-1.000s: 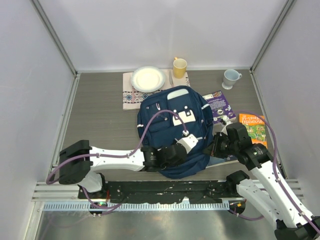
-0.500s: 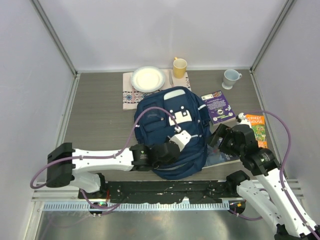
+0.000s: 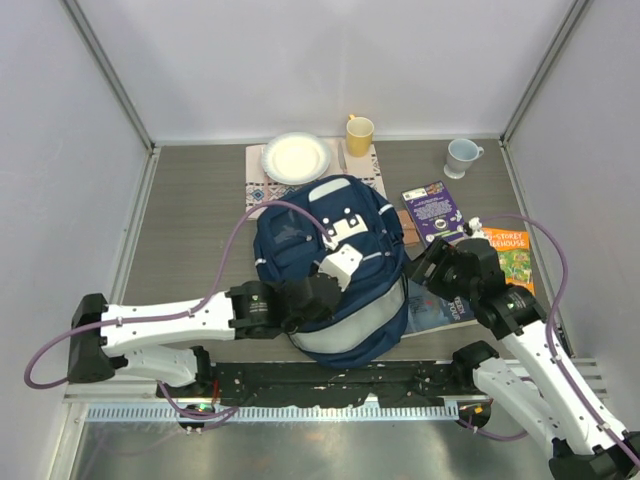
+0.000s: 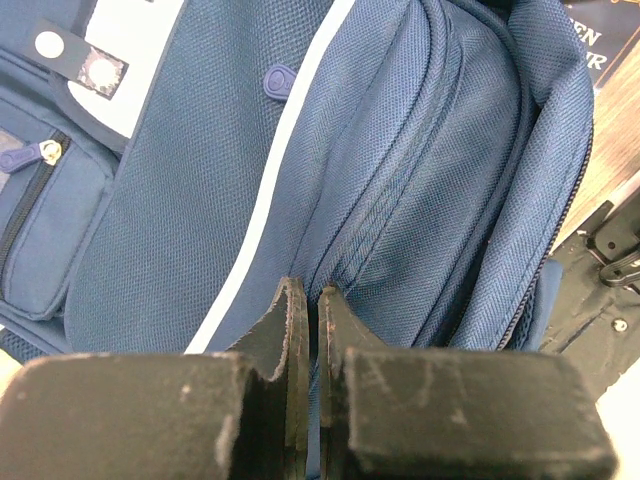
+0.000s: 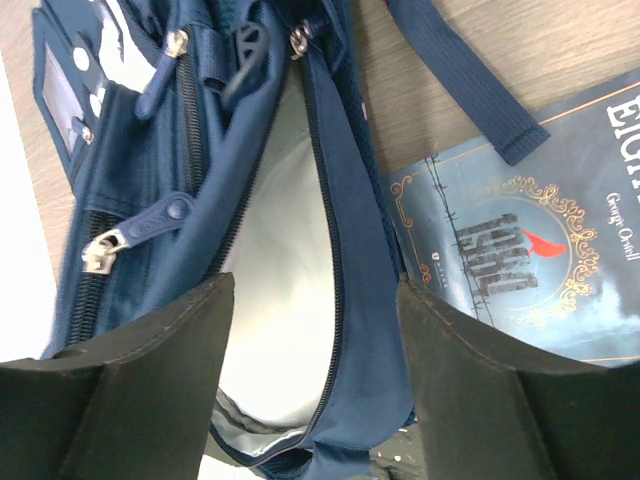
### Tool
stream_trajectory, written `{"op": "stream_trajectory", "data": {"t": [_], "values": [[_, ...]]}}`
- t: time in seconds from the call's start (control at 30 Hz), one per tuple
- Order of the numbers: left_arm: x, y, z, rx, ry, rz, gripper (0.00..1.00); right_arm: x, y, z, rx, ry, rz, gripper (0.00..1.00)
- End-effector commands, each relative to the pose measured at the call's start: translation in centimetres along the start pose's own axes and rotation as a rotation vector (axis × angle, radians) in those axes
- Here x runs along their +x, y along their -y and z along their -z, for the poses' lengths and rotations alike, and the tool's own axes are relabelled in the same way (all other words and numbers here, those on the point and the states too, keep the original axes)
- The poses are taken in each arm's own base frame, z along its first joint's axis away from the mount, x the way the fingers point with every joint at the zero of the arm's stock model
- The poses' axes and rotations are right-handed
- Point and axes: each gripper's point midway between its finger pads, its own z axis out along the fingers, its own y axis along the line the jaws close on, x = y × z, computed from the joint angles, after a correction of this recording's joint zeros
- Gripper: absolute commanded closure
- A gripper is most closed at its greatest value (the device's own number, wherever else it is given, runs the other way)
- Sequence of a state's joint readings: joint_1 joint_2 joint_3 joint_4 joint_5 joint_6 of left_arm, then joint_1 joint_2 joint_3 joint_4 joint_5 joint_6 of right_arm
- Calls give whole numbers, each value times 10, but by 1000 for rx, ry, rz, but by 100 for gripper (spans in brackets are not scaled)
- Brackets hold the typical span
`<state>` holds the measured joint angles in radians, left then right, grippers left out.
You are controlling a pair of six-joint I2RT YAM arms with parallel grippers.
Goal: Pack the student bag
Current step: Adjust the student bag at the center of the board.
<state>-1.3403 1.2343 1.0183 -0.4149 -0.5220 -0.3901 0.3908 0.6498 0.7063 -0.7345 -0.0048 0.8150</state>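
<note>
The student bag (image 3: 300,235), navy with a white stripe, lies mid-table with its near end raised and the pale lining showing. My left gripper (image 3: 345,285) is shut on a fold of its navy fabric (image 4: 400,170), pinched between the fingertips (image 4: 308,292). My right gripper (image 3: 422,272) stands open beside the bag's right edge. In the right wrist view its fingers (image 5: 315,285) straddle the unzipped rim (image 5: 350,250) above the white-lined main compartment (image 5: 275,300), touching nothing.
A blue book (image 3: 440,306) lies partly under the bag's right side (image 5: 520,255). A purple book (image 3: 436,212) and an orange book (image 3: 508,256) lie to the right. Behind are a plate (image 3: 296,157) on a patterned mat (image 3: 262,192), a yellow cup (image 3: 359,134) and a pale mug (image 3: 461,156).
My left gripper closed on the bag and dragged it left, lifting its near end. My right gripper opened, let go of the bag's right side and now hangs beside it.
</note>
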Motion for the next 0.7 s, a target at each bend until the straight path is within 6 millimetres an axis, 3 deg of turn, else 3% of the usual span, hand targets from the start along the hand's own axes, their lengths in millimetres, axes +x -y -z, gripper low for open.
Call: {"op": "stream_trajectory", "data": {"t": [0.0,0.13,0.3,0.47,0.5,0.6,0.67], "values": [[-64,-16,28,-64,160,135,100,19,-3,-13,-36,-90,3,32],[-79,-21,38,-86,173,161,100,44,5,-26,-65,-172,3,37],[-96,-13,50,-34,183,217,100,52,-2,-38,-116,-209,-2,44],[-110,-13,62,-35,184,242,100,64,-15,-47,-189,-296,0,67],[-108,-15,65,-43,179,238,100,65,-17,-47,-197,-307,2,77],[-108,-21,72,-61,184,265,100,69,-26,-49,-227,-334,23,93],[-109,-24,76,-75,199,273,100,68,-38,-49,-254,-332,46,96]]}}
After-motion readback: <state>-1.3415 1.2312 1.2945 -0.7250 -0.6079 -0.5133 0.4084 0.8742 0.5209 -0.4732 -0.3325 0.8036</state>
